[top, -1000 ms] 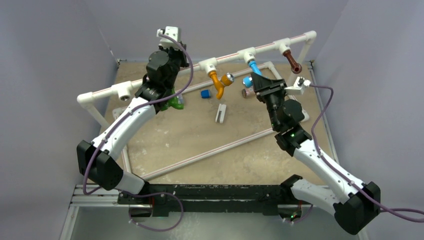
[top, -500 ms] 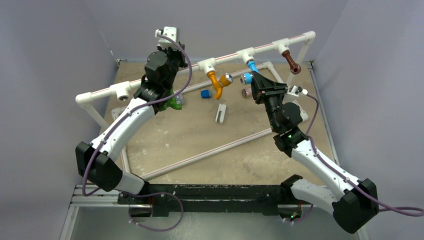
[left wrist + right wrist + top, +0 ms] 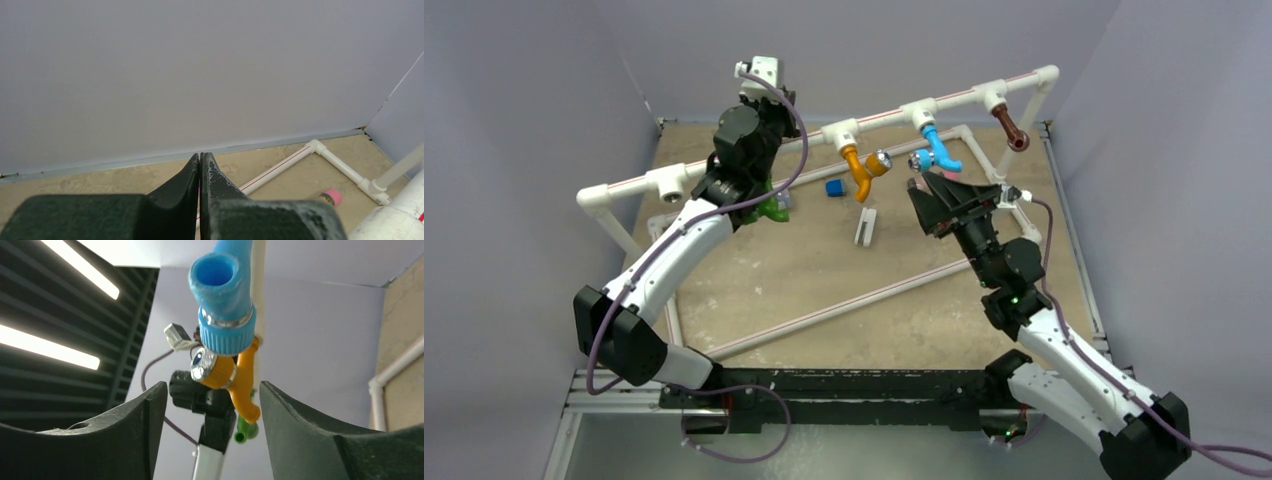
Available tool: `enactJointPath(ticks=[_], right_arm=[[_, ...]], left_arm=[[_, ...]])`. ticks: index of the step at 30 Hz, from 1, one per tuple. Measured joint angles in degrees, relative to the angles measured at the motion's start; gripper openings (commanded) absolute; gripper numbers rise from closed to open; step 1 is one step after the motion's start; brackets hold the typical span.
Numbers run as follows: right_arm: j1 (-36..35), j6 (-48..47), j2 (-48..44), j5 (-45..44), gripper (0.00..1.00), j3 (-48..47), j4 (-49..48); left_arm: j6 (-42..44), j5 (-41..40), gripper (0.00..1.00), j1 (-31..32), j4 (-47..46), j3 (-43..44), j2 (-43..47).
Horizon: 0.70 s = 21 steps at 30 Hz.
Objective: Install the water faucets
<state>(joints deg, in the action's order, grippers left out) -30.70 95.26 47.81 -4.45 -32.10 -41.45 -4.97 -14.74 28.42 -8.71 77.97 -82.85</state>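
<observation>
A white pipe rail [image 3: 754, 155] crosses the table. The orange faucet [image 3: 859, 172], the blue faucet [image 3: 937, 150] and the brown faucet [image 3: 1011, 130] hang from its tees. The green faucet [image 3: 774, 207] shows partly behind my left arm; I cannot tell what it rests on. My right gripper [image 3: 917, 205] is open and empty, just below and in front of the blue faucet. In the right wrist view its gripper [image 3: 212, 390] frames the blue faucet [image 3: 225, 295], orange faucet [image 3: 236, 380] and green spout [image 3: 243, 432]. My left gripper [image 3: 200, 160] is shut and empty, above the rail [image 3: 782, 108].
An open tee [image 3: 671, 182] sits at the rail's left end. A small blue cube [image 3: 834, 187] and a white clip [image 3: 865, 226] lie on the table. A pink-capped cylinder [image 3: 330, 196] lies near the floor pipe frame [image 3: 854, 300].
My right gripper has drawn back from the blue faucet, toward the near side and left, tilting upward. The blue faucet stays hanging on its tee. The left arm has hardly moved.
</observation>
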Motion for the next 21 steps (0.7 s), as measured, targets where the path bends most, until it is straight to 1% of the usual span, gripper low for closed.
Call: enactJointPath(ticks=[2, 4, 6, 9, 12, 14, 15, 18, 20, 21], right_arm=[[0.6, -1.2, -2.3, 1.8, 0.73, 0.9, 1.1], [2.0, -3.7, -4.3, 3.7, 0.76, 1.0, 2.8], [3.1, -7.3, -6.0, 5.0, 0.80, 0.7, 4.8], [4.0, -15.7, -7.3, 5.7, 0.85, -1.2, 10.4], [4.1, -26.8, -7.3, 5.6, 0.87, -5.2, 17.2], [4.1, -36.5, -6.9, 5.2, 0.86, -9.0, 22.5], [4.1, -38.1, -6.9, 5.1, 0.85, -9.6, 23.1], [4.1, -52.9, -7.0, 4.1, 0.84, -13.0, 28.0], [4.1, -65.4, -7.5, 3.9, 0.83, -14.7, 31.3], [4.1, -70.0, -7.8, 3.6, 0.83, -15.0, 32.2]], left_arm=[[0.0, 0.0, 0.00, 0.0, 0.0, -0.1, 0.0], [0.0, 0.0, 0.00, 0.0, -0.1, -0.1, 0.0], [0.0, 0.0, 0.00, 0.0, -0.1, -0.1, -0.1], [0.0, 0.0, 0.00, 0.0, -0.1, -0.1, -0.1], [0.0, 0.0, 0.00, 0.0, -0.1, -0.1, -0.1], [0.0, 0.0, 0.00, 0.0, -0.1, -0.1, -0.1], [0.0, 0.0, 0.00, 0.0, -0.1, -0.1, -0.1], [0.0, 0.0, 0.00, 0.0, -0.1, -0.1, -0.2], [0.0, 0.0, 0.00, 0.0, -0.1, -0.1, -0.2], [0.0, 0.0, 0.00, 0.0, -0.1, -0.1, -0.2]])
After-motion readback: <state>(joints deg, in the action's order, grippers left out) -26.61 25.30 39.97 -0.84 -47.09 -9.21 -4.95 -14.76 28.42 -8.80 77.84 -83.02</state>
